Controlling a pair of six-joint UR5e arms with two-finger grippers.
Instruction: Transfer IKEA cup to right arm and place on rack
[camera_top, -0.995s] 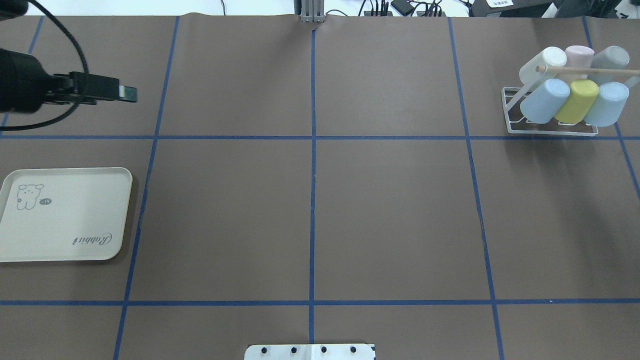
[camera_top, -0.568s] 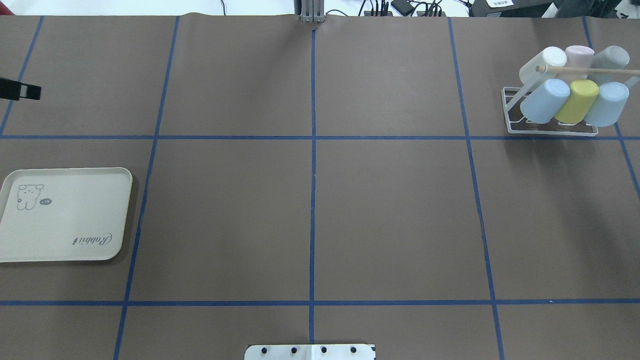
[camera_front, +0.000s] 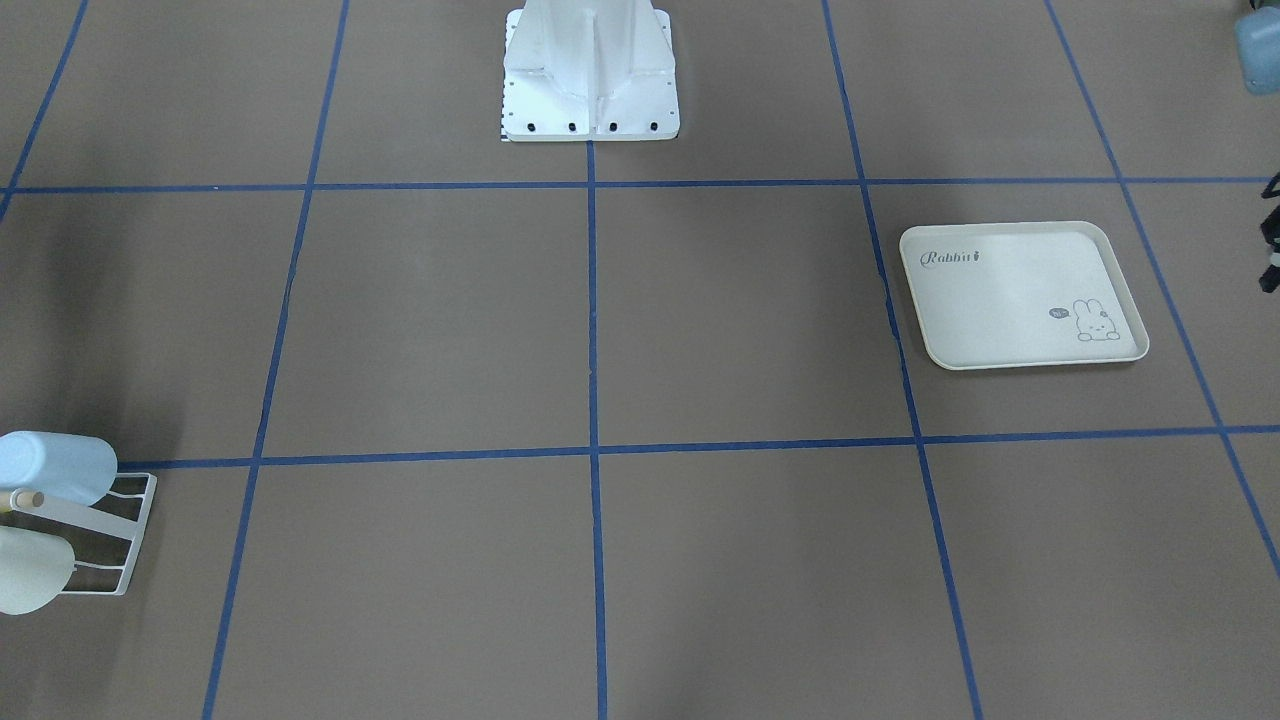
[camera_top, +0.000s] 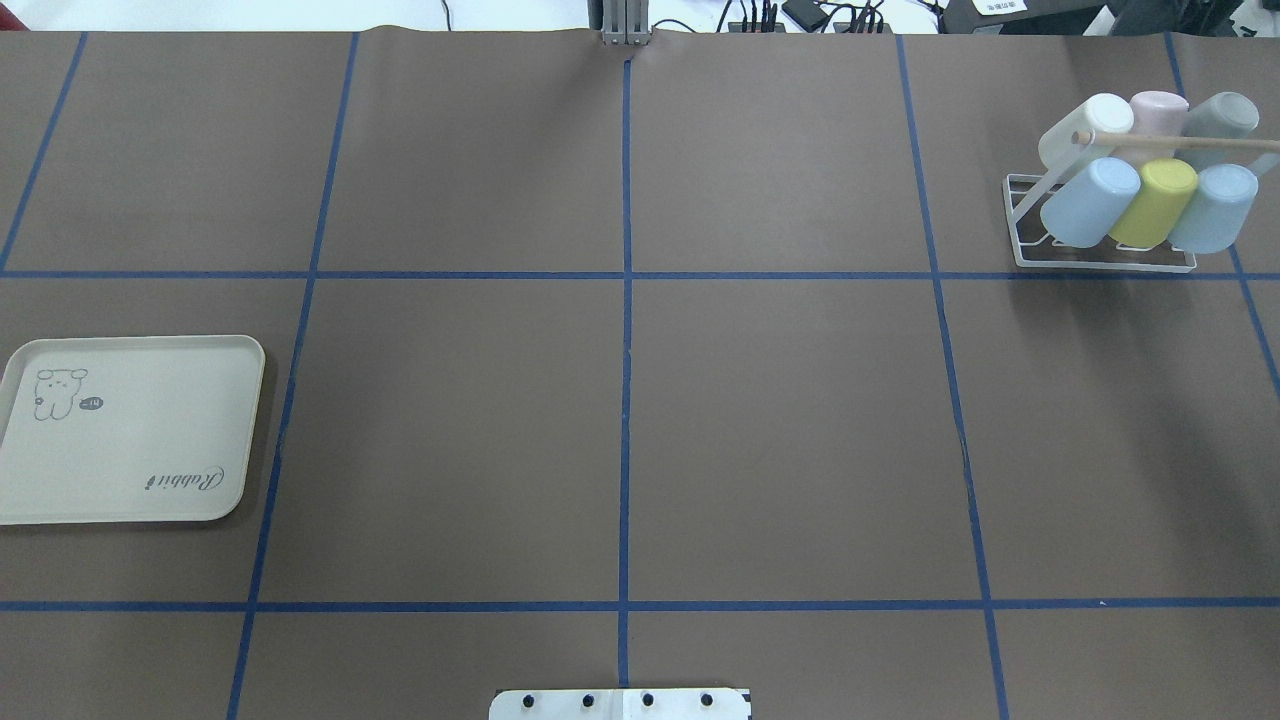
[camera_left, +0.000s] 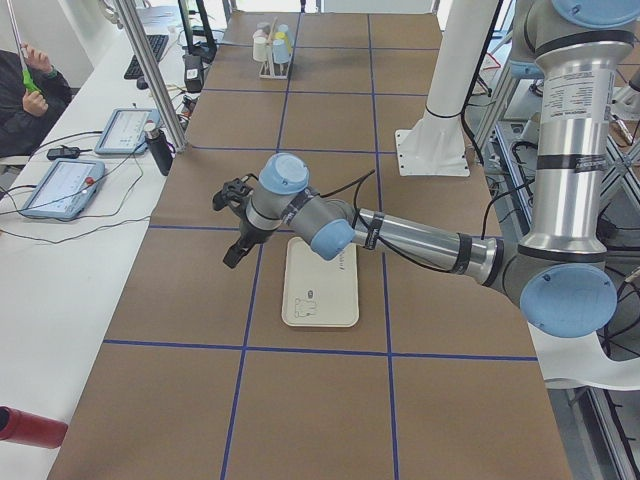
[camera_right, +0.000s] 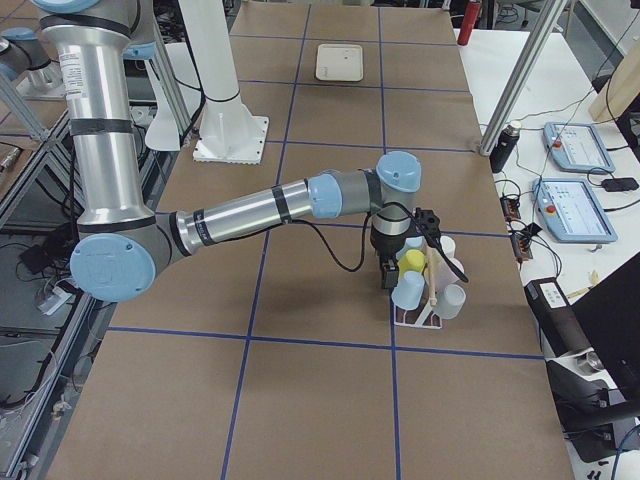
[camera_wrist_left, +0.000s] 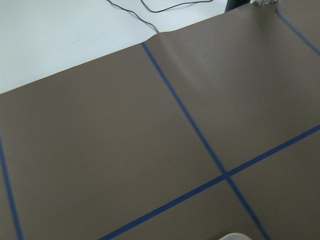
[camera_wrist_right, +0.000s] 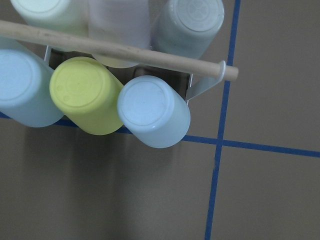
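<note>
The white wire rack (camera_top: 1100, 262) stands at the far right of the table with a wooden rod (camera_top: 1180, 143) across its top. Several cups hang on it, among them a yellow cup (camera_top: 1155, 200) between two light blue cups (camera_top: 1090, 200). The right wrist view looks down on a light blue cup (camera_wrist_right: 152, 111), the yellow cup (camera_wrist_right: 85, 95) and the rod (camera_wrist_right: 115, 47). My right gripper (camera_right: 385, 272) is close beside the rack (camera_right: 420, 318). My left gripper (camera_left: 232, 255) hangs over the table near the tray (camera_left: 320, 285). Both grippers are open.
A cream rabbit-print tray (camera_top: 130, 430) lies bare at the table's left edge; it also shows in the front view (camera_front: 1010, 300). Blue tape lines divide the brown table. The robot's white base (camera_front: 590, 70) stands at the near middle edge.
My left gripper has drawn back to the left and left the overhead view. The rack and its cups have not moved.
</note>
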